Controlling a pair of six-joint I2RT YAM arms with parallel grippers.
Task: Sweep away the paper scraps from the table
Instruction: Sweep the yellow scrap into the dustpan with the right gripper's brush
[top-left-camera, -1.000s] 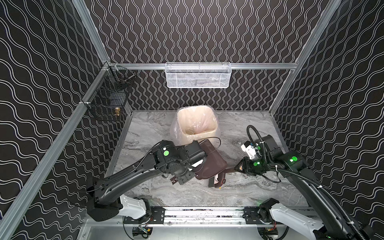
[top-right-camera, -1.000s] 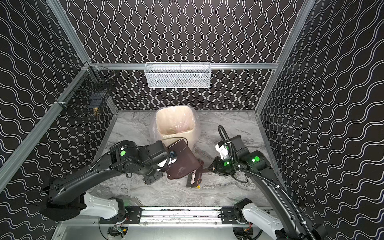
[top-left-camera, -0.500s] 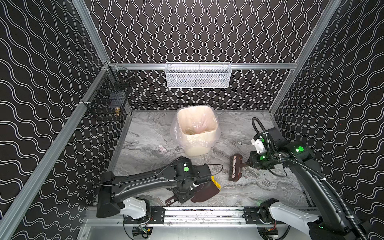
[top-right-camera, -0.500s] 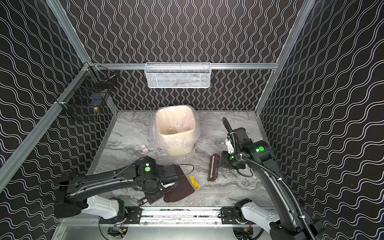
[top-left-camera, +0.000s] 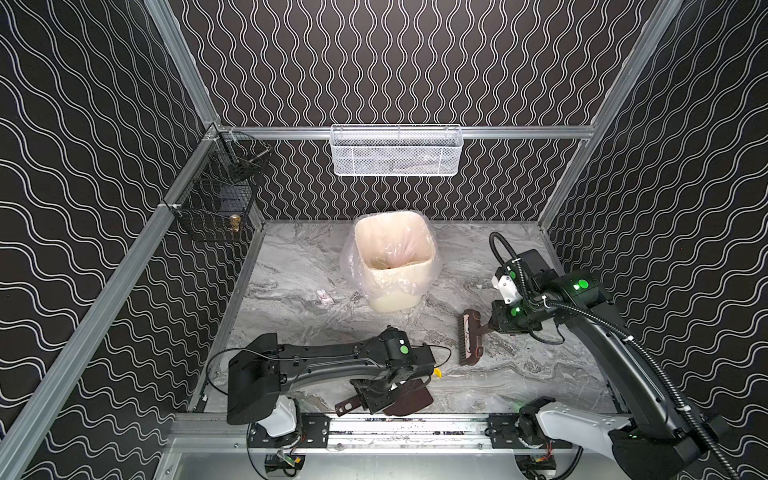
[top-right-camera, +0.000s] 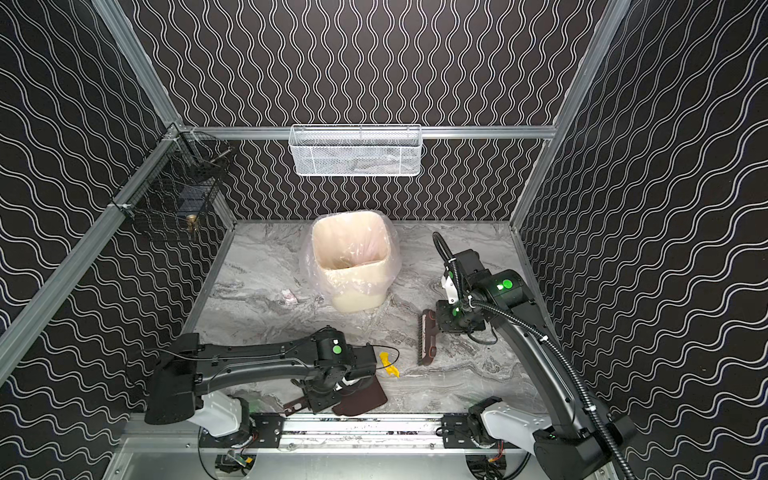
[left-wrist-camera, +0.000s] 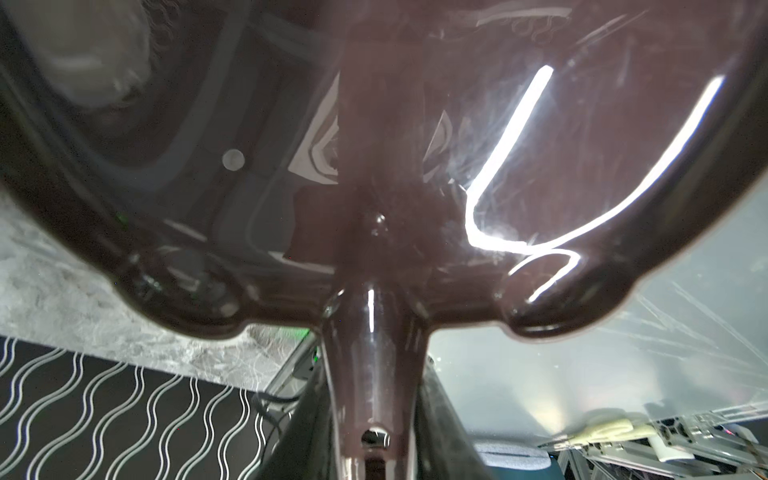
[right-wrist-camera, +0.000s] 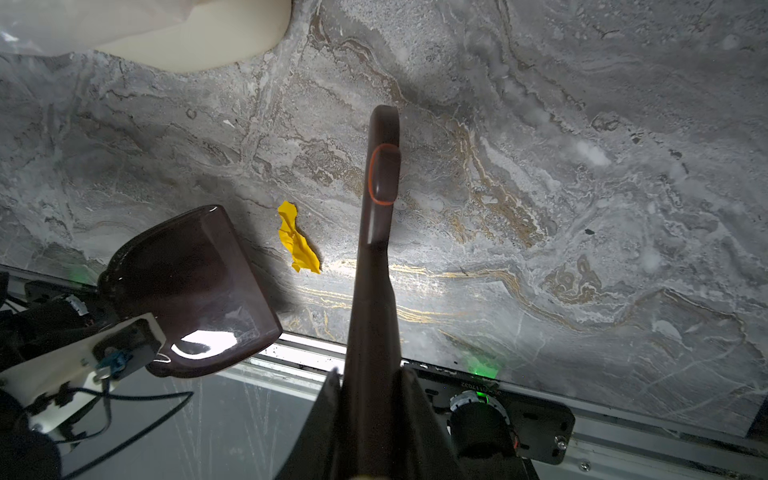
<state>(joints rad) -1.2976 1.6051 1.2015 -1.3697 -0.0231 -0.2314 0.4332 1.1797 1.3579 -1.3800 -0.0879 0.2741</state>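
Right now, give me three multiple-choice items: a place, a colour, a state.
1. The yellow scrap lies: A between dustpan and brush; B inside the dustpan; C under the brush.
2. The dustpan is: A blue; B white; C dark brown.
3. The right end effector is: A open, empty; B shut on the brush handle; C open around the scrap.
A: both top views show it in the gap. C: glossy brown in the right wrist view. B: the handle runs out from its closed jaws.
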